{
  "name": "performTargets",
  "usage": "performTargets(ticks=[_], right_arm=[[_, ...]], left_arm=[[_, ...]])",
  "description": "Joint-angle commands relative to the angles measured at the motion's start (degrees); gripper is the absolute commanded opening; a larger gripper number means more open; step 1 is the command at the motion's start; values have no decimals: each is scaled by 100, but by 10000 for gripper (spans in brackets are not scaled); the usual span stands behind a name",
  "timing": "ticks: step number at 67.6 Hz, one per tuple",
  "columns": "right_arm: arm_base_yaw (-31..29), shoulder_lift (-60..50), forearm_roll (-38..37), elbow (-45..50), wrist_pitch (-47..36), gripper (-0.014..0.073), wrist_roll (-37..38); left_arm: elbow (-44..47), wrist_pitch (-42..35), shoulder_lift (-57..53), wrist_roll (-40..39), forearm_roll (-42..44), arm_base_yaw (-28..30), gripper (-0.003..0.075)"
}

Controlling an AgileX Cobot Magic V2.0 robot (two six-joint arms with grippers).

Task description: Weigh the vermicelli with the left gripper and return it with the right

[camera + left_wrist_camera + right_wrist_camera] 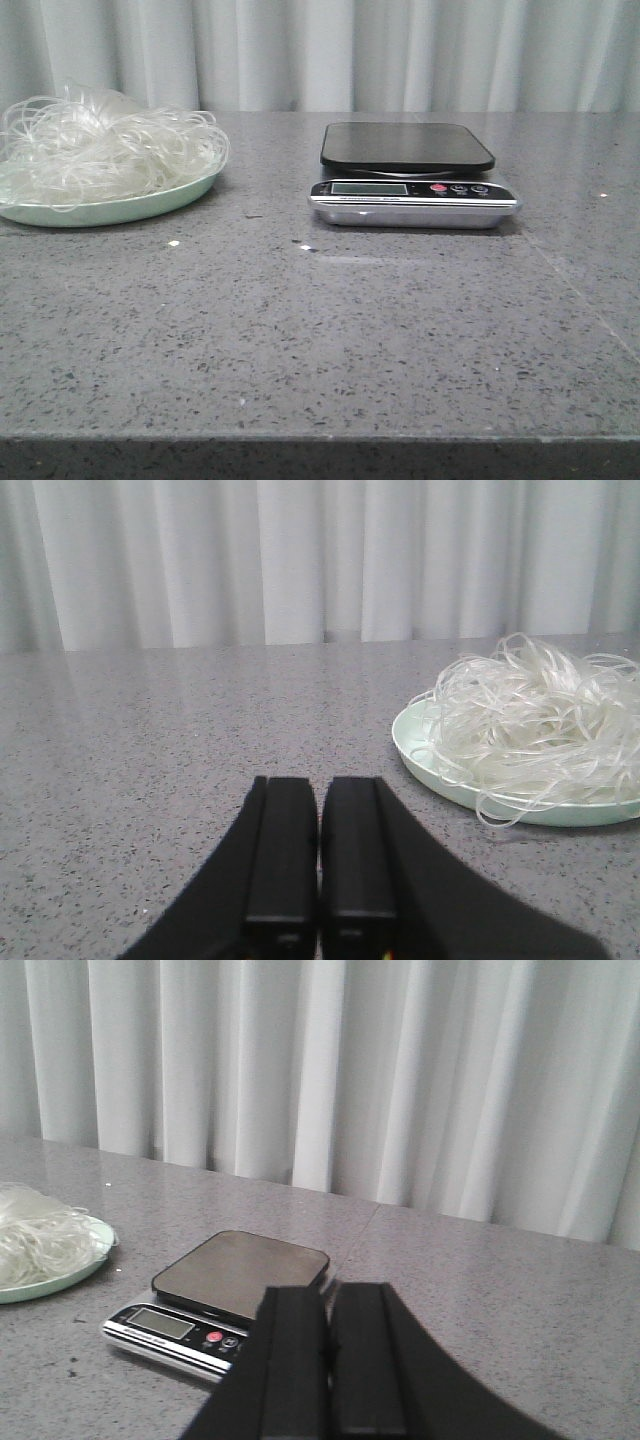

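Observation:
The vermicelli (100, 140) is a fluffy tangle of clear white strands heaped on a pale green plate (120, 208) at the table's far left. It also shows in the left wrist view (535, 720) and at the edge of the right wrist view (35, 1245). A kitchen scale (410, 175) with a black platform and silver front stands mid-table, bare; it also shows in the right wrist view (225, 1295). My left gripper (320, 785) is shut and empty, short of the plate. My right gripper (328, 1295) is shut and empty, short of the scale. Neither gripper shows in the front view.
The grey speckled stone table (320, 330) runs to a front edge near the camera. White curtains (400, 50) hang behind it. A few small white specks (173, 243) lie on the table between plate and scale.

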Motion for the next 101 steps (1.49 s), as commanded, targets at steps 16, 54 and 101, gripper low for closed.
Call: performTargets(ticks=[16,54,101], right_arm=[[-827,-10,-196,1206,-1483,143,-25],[-532,-86,-196,2500,-2679,143,95],[-532,-81,-339,2500,-3100,143,558]], left_arm=[[54,-438,-121,-25,-43,3,134],[54,-438,-121,-25,-43,3,134],[54,-438,-121,-25,-43,3,134]])
